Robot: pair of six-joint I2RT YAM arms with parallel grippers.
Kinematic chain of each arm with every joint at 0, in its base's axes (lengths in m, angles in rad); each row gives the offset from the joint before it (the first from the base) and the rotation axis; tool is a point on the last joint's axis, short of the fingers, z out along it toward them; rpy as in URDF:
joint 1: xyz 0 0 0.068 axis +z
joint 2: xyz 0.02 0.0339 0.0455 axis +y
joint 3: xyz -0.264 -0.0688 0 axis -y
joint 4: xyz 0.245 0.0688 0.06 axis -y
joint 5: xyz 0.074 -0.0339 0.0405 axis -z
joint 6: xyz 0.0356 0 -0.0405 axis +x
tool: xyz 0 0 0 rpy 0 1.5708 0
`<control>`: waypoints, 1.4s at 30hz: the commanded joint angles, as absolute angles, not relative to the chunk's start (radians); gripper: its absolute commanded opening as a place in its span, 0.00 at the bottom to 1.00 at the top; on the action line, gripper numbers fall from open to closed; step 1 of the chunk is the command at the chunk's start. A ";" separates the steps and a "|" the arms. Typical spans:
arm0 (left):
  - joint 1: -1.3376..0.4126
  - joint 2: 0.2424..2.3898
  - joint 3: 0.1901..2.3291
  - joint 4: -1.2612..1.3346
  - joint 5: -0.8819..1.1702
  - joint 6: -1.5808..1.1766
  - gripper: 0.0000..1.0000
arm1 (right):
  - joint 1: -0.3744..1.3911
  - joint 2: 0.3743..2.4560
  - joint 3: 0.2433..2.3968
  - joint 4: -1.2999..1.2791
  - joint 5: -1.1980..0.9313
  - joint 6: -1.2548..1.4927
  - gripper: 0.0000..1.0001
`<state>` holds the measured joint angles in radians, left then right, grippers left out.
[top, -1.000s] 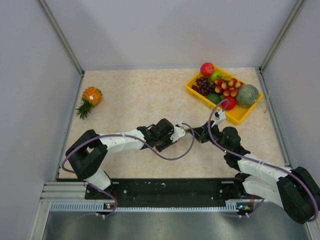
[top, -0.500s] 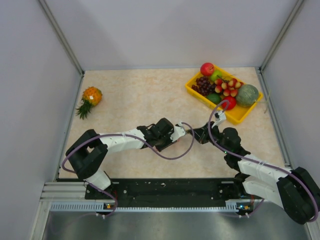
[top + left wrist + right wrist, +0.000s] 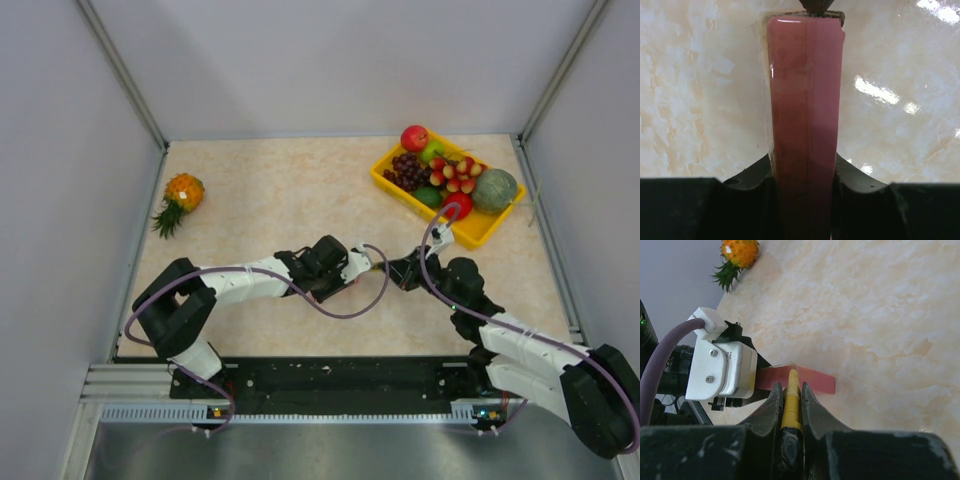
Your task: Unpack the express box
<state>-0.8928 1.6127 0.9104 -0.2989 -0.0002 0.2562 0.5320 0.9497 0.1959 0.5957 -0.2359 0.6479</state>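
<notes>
The express box point(image 3: 805, 100) is a flat pink box standing on its narrow edge on the marble tabletop. My left gripper point(image 3: 804, 175) is shut on it, with a finger on each broad face. In the right wrist view the box point(image 3: 816, 382) sticks out from the left gripper's white camera housing point(image 3: 722, 367). My right gripper point(image 3: 790, 396) is shut on the yellow utility knife point(image 3: 791, 397), whose tip touches the box's top corner. In the top view the left gripper point(image 3: 364, 262) and right gripper point(image 3: 402, 270) meet at table centre, and the box is hidden between them.
A yellow fruit tray point(image 3: 482, 230) with grapes, an apple, a melon and other fruit stands at the back right. A pineapple point(image 3: 180, 195) lies at the back left and also shows in the right wrist view point(image 3: 737, 252). Grey walls enclose the table on three sides.
Almost nothing: the right arm has shifted very slightly. Both grippers keep their holds, and the knife tip stays at the box.
</notes>
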 commanded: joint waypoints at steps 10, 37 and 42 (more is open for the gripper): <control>-0.865 1.632 0.920 -0.298 -0.051 0.199 0.07 | 0.548 0.826 0.253 0.330 -0.226 0.658 0.00; -0.715 1.399 0.987 -0.206 0.141 -0.095 0.99 | 0.613 1.044 0.426 0.228 -0.118 0.683 0.00; -0.612 1.289 0.873 -0.132 0.134 -0.234 0.99 | 0.672 1.196 0.508 0.284 -0.063 0.721 0.00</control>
<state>-0.6830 1.3617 0.9512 -0.2237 0.1310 -0.1024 0.6289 1.1202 0.4084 0.1799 -0.1188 0.6861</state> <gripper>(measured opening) 0.987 0.084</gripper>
